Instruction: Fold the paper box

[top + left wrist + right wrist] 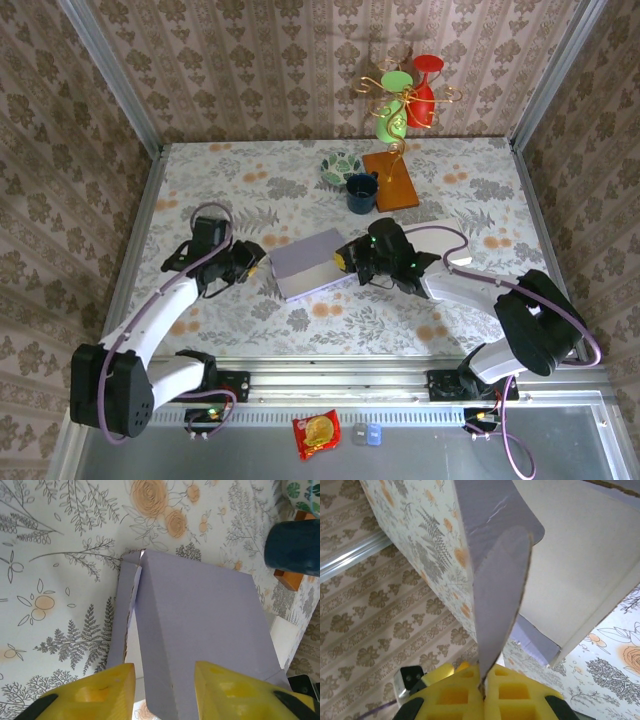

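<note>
Where the right tool (484, 685) is clenched on a side flap (502, 595), the card stands edge-on between its pads. The left tool (165, 680) is released, its fingers (100, 695) spread over the left end of the paper box (310, 262). The box lies at the middle of the bench (300, 190), between both tools. Judgement: light, thin card, stiff across panels, weak at creases and liable to buckle or tear. Take flaps near the fold line, not at the tips. Beyond stands a dark cup (361, 192), apart from the box.

Lavender paper box (310, 262), seemingly half-folded, flat mid-table
</note>
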